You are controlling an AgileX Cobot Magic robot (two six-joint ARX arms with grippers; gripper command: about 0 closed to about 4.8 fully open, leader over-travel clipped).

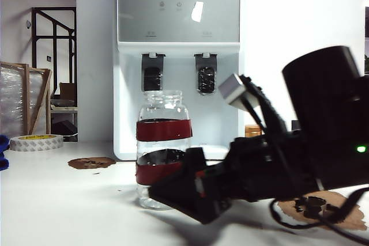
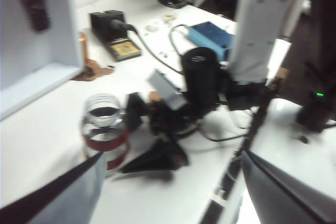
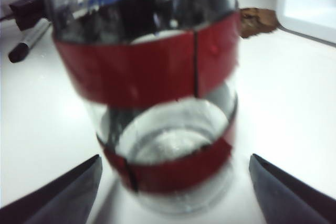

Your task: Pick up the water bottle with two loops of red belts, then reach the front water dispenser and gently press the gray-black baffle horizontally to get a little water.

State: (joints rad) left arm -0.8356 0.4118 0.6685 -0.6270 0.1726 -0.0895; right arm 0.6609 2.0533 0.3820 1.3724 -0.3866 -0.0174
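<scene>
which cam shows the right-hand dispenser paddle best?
Exterior view: the gray-black baffle faces the camera, clear, on the water dispenser. Left wrist view shows only a blurred dark paddle at the frame edge; I can't tell which one. Right wrist view shows none.

The white worktop filled the lower part of the exterior view. The water bottle stood upright on it at lower centre, with the water dispenser resting behind it at the back edge. A roll of tape lay flat at the left edge, and a brown patch lay just right of it. Another brown patch lay at lower right, beneath the right claw's arm.
</scene>
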